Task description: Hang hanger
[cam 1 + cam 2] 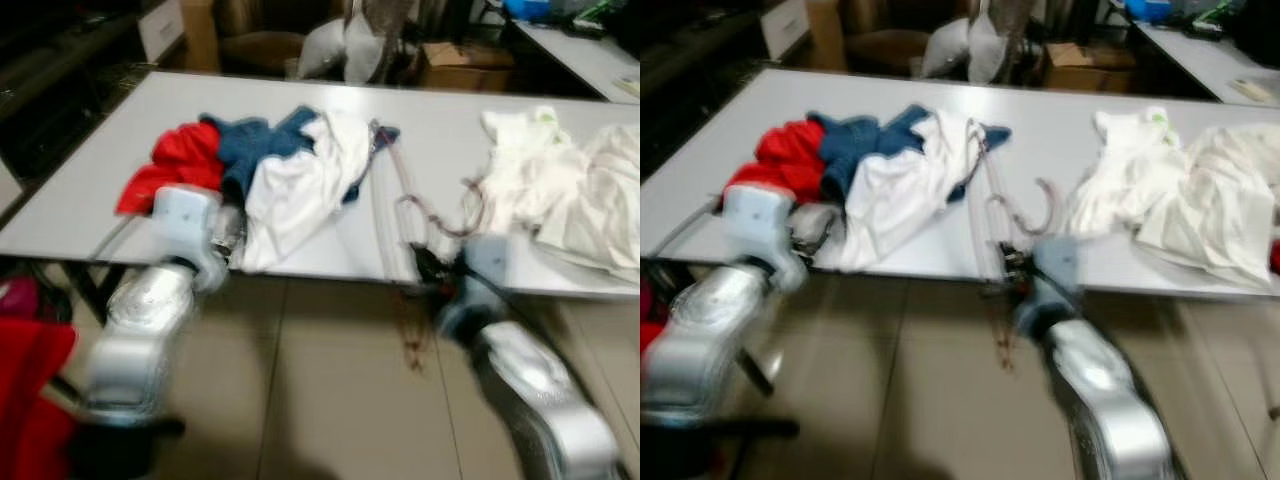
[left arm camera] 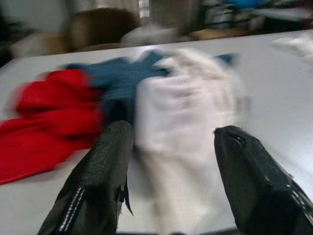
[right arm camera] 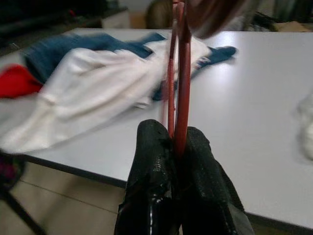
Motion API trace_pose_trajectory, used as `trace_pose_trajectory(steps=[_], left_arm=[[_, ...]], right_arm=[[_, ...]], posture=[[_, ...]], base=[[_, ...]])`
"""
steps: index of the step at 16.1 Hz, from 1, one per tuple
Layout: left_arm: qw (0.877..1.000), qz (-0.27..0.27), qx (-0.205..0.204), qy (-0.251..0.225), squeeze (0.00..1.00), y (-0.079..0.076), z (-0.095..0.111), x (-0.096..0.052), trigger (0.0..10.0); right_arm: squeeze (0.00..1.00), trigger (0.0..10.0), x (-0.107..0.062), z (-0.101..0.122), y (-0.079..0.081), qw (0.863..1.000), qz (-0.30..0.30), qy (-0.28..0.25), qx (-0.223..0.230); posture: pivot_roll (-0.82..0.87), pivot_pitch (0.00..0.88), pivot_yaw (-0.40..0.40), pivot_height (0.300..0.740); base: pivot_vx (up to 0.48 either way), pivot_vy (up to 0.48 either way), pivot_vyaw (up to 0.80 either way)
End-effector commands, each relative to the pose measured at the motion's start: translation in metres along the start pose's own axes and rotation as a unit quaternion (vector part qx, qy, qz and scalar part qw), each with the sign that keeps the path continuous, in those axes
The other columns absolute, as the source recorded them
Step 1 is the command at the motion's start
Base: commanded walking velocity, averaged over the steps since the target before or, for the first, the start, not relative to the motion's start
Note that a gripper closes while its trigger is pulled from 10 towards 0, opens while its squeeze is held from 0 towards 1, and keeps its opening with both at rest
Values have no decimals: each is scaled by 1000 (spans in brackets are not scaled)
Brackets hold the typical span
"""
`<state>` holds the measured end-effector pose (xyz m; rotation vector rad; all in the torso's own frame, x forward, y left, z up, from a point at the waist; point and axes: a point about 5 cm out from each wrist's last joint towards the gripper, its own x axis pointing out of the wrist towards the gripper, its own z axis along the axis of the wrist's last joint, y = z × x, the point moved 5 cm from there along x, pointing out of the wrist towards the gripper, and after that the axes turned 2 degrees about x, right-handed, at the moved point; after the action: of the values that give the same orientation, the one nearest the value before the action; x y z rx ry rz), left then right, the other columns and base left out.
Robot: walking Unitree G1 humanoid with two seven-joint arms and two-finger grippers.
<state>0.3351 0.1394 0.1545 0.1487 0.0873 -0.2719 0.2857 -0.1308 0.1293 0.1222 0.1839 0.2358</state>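
At the near edge of the tabletop (image 1: pixel 420 130), the right gripper (image 3: pixel 177 147) has its fingers pinched on the thin red hanger (image 3: pixel 179 73), which rises from them over the tabletop. The left gripper (image 2: pixel 171 147), fingers spread wide, faces a white shirt (image 1: pixel 300 190). Beyond lie a red garment (image 1: pixel 175 160), a blue garment (image 1: pixel 255 140) and, to the right, white clothes (image 1: pixel 560 190).

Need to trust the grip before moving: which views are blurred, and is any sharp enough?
Both eye views are motion-smeared, arms and clothes soft; left wrist view blurs the clothes pile; right wrist view is sharpest, showing the right gripper shut on the hanger.
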Motion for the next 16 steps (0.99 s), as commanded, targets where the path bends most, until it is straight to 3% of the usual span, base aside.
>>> trace_pose_trajectory(steps=[1,11,13,14,16], left_arm=[[1000,18,8,-2,0,13,2,-3,10000],[1000,12,10,-4,0,12,0,0,10000],[999,-33,-15,-3,0,-1,-6,0,10000],[998,-64,-21,-15,1000,-9,-3,-3,10000],[998,-68,10,-2,1000,-9,-10,-3,10000]], right_arm=[[0,10000,3,8,10,1000,18,-16,3],[0,10000,4,7,9,1000,16,-19,-4],[0,10000,4,7,5,1000,12,-19,-5],[0,10000,4,7,4,1000,11,-18,-7],[0,10000,5,6,3,1000,11,-15,-10]], posture=[[2,0,-18,740],[1,0,-15,740],[-4,0,-20,740],[-6,0,-23,740],[-14,0,-24,740]], base=[[300,0,0],[298,0,0],[0,0,0],[0,0,0],[0,0,0]])
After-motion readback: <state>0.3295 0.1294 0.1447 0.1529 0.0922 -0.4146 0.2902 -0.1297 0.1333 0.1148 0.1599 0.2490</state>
